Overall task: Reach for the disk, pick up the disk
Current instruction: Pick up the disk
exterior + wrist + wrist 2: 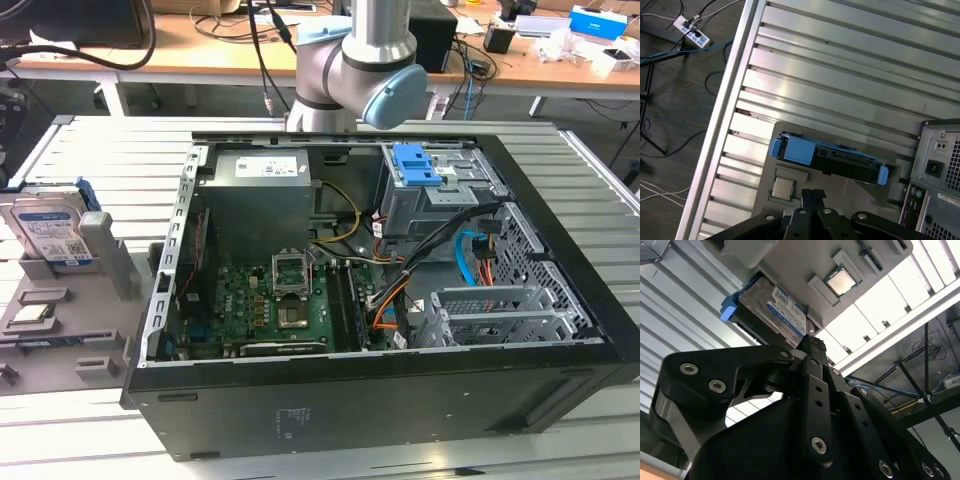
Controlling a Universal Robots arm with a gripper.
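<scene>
Upright in the grey stand (50, 345), the disk (50, 232) looks stiff, weighty and slick, best pinched across its 2 flat faces; the gripper (813, 194) near the stand is closed, empty.

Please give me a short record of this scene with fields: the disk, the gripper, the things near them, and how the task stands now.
disk: stands on edge in a slot of the grey stand, label facing out
disk place: the exterior view's left, outside the open computer case
gripper: shut, holding nothing, apart from the disk
also on stand: processor chip, lying flat
surface: slatted metal table
task state: disk not yet grasped
</scene>
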